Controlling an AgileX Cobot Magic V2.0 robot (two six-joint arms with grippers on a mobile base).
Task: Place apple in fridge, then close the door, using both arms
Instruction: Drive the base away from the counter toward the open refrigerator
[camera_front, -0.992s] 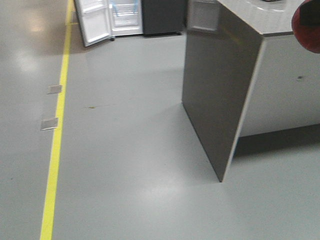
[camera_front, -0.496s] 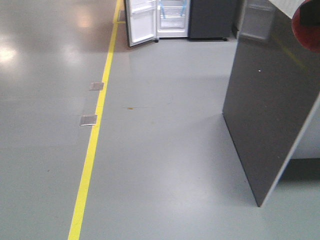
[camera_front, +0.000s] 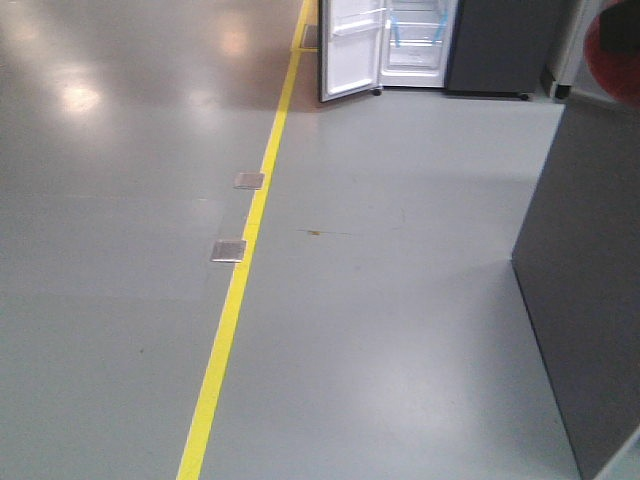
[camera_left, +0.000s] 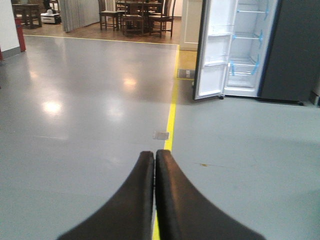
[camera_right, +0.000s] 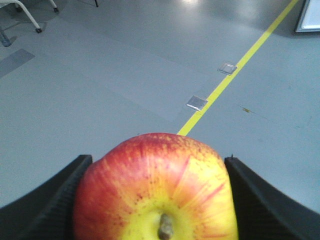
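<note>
The right gripper (camera_right: 156, 200) squeezes the red and yellow apple (camera_right: 155, 185) between its two black fingers (camera_right: 45, 205), up over the grey floor (camera_front: 400, 330). The left gripper (camera_left: 154, 159) holds nothing, and its tips are pressed together. Far across the room the fridge (camera_left: 247, 50) stands with its door (camera_left: 210, 55) wide open, near a yellow line (camera_left: 171, 117).

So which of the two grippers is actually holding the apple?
The right gripper: the apple sits clamped between its jaws. The left gripper is shut on nothing, its jaws pressed together.
</note>
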